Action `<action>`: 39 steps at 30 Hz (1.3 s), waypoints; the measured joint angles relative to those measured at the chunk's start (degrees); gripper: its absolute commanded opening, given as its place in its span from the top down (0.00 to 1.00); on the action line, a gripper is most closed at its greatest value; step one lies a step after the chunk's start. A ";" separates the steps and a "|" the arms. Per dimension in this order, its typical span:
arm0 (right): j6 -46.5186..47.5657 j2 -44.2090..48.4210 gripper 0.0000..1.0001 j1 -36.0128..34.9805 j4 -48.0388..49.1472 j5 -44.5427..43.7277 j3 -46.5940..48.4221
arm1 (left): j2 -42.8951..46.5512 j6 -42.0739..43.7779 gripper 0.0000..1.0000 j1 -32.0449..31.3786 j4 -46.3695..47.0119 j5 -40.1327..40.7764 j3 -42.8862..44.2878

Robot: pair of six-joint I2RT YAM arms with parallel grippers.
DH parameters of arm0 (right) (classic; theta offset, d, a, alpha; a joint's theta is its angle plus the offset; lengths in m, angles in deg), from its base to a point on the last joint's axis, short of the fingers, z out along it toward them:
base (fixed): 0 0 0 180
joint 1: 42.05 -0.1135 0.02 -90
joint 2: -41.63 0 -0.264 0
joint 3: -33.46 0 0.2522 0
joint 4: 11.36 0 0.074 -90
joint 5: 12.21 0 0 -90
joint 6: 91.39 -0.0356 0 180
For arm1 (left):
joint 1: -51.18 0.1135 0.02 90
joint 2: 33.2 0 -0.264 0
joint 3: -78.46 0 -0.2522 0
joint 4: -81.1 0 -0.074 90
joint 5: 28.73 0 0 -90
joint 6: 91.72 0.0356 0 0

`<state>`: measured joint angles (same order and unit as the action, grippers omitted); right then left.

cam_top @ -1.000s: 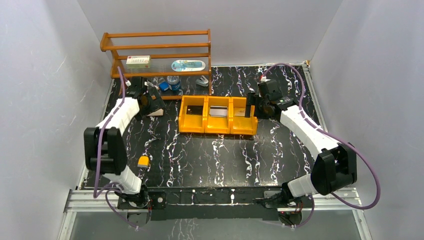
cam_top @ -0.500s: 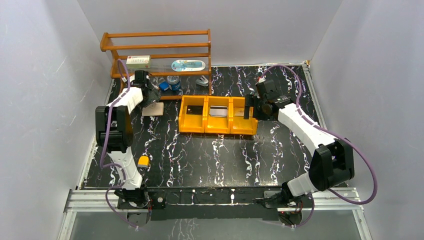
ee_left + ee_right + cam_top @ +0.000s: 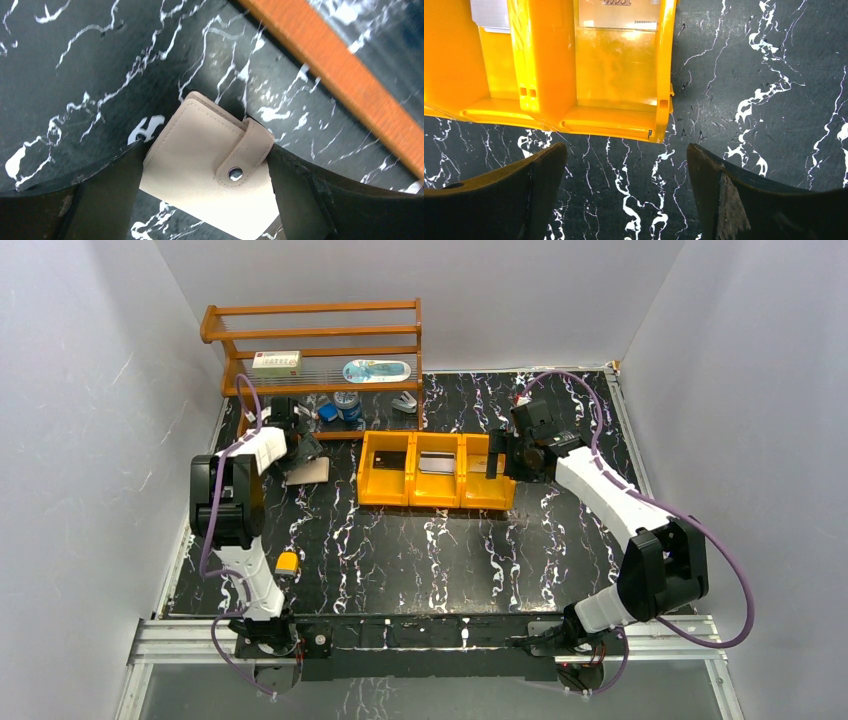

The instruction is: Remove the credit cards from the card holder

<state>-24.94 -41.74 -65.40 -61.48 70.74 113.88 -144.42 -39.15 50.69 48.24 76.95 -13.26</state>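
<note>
Our left gripper brackets the tan, snapped-shut folding card holder, grip unclear; the right gripper gapes empty. Next we likely unsnap its tab.

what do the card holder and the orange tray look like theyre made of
The card holder looks like matte beige leather or faux leather, given the stitched edges and soft tab; its snap is shiny metal. The orange tray seems to be glossy moulded plastic, with glare and crisp ridges.
</note>
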 measured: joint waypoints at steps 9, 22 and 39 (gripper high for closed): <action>-2.34 3.19 0.02 0.00 0.31 2.14 -1.95 | 11.67 2.36 0.19 -3.54 2.34 -3.28 -14.91; -7.58 9.68 0.02 -0.02 2.60 7.39 -8.94 | 28.59 0.96 0.27 -14.93 1.18 -6.34 -31.74; -12.17 14.93 0.09 -0.02 6.78 14.71 -15.45 | 40.98 -3.10 0.02 -41.53 -2.01 -7.32 -39.10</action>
<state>-37.12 -26.81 -65.42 -54.71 85.45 98.42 -103.43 -42.26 9.16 46.23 69.63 -52.36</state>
